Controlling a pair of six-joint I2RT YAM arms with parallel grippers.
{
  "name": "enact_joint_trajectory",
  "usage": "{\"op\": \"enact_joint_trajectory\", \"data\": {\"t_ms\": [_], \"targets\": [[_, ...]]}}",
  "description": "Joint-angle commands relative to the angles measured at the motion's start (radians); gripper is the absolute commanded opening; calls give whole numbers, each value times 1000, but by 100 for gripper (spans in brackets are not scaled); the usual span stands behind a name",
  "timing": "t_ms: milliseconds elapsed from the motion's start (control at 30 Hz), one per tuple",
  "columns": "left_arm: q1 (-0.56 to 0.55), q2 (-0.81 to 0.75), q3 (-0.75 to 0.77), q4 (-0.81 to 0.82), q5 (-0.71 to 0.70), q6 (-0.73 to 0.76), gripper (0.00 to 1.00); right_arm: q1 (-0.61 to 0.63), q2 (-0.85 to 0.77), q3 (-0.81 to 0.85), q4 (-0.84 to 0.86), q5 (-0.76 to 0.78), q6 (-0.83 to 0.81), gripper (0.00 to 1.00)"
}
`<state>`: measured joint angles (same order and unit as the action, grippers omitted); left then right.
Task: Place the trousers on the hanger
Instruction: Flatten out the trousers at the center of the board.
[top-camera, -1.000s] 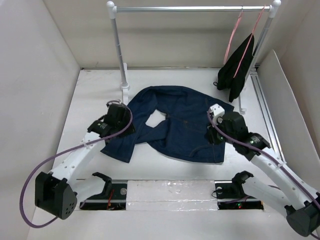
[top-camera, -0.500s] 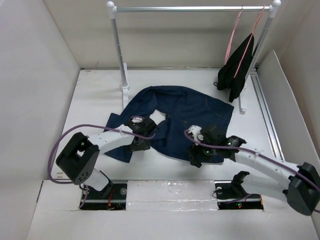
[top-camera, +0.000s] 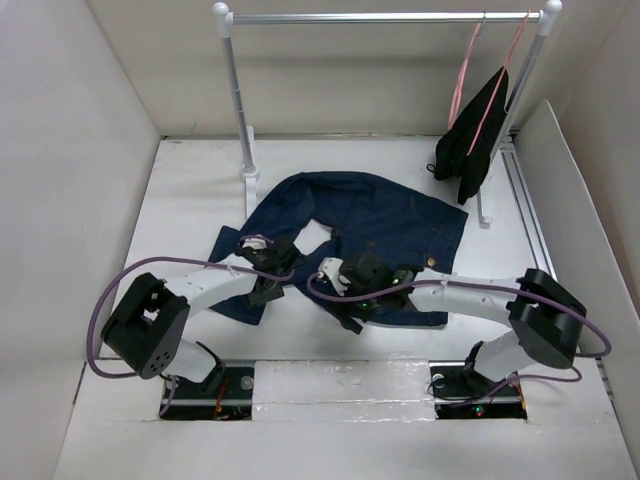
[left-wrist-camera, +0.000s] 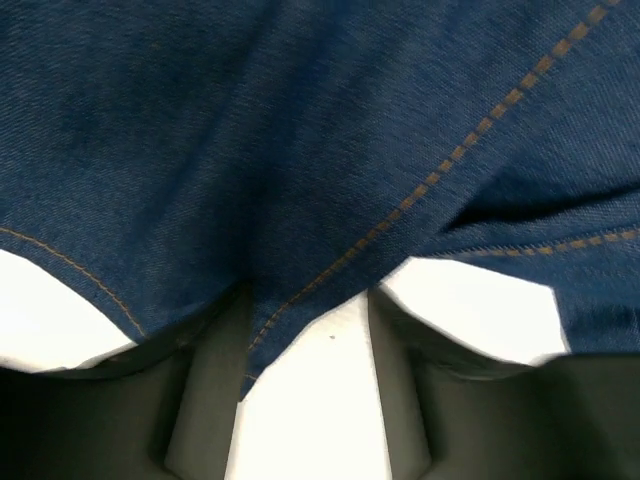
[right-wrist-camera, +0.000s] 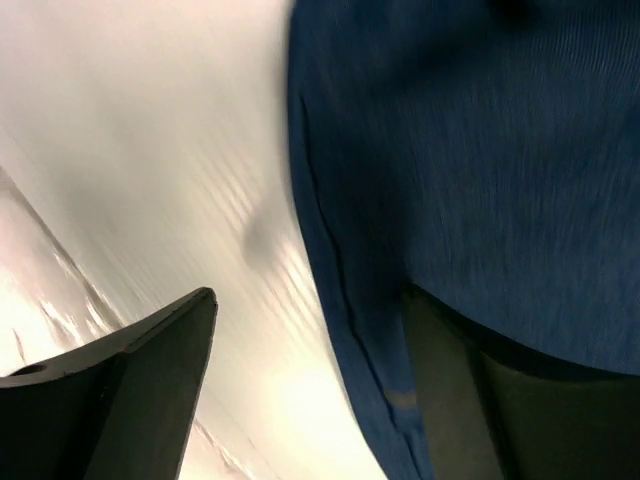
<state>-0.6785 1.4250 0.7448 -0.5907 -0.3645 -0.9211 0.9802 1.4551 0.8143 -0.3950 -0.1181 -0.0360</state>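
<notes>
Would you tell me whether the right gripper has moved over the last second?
Yes. The right gripper has swung left over the trousers, away from the rack's right post.

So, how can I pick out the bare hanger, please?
Look at the white clothes rail across the back of the table. Near its right end two thin pale-pink hangers hang side by side. The hanger you want is the left one in the overhead view, bare, while its neighbour carries a black garment.

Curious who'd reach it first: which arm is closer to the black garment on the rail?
Right. The right arm, jaws over the trousers, is in front and left of the black garment; the left arm works farther left.
</notes>
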Motion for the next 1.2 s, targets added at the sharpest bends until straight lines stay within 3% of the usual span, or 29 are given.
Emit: {"op": "enact_joint_trajectory", "data": {"t_ms": [0,67,100,133,200,333,500,733,767,800,833,867,967,1167], "targets": [[29,-37,-38,-26,-54,-56,37,54,54,88,51,141,-15,78],[63,-26,-36,-23,-54,-58,20,54,89,88,56,193,24,57],[107,-21,-38,-15,-51,-48,5,54,114,86,54,230,33,39],[131,-15,-36,-9,-56,-42,0,54,120,73,51,248,68,29],[195,-14,-24,-12,-67,-27,0,54,113,54,33,280,82,3],[295,-76,54,-34,-106,34,0,54,-13,-13,-19,293,110,0],[451,-126,206,-58,-132,148,0,54,-263,-122,-129,200,146,0],[497,-63,551,-145,-221,205,0,63,-446,-181,-239,144,168,0],[497,-29,644,-168,-226,209,0,63,-478,-175,-214,158,173,0],[481,-29,686,-169,-226,214,0,63,-486,-175,-214,172,173,8],[471,-21,718,-169,-264,226,0,63,-487,-155,-196,188,171,19],[471,-17,782,-164,-286,260,0,63,-483,-146,-185,204,166,47],[471,26,917,-120,-343,336,0,54,-382,-121,-83,225,119,75],[493,216,1281,-175,-422,467,0,54,-72,9,33,195,9,89]]}}
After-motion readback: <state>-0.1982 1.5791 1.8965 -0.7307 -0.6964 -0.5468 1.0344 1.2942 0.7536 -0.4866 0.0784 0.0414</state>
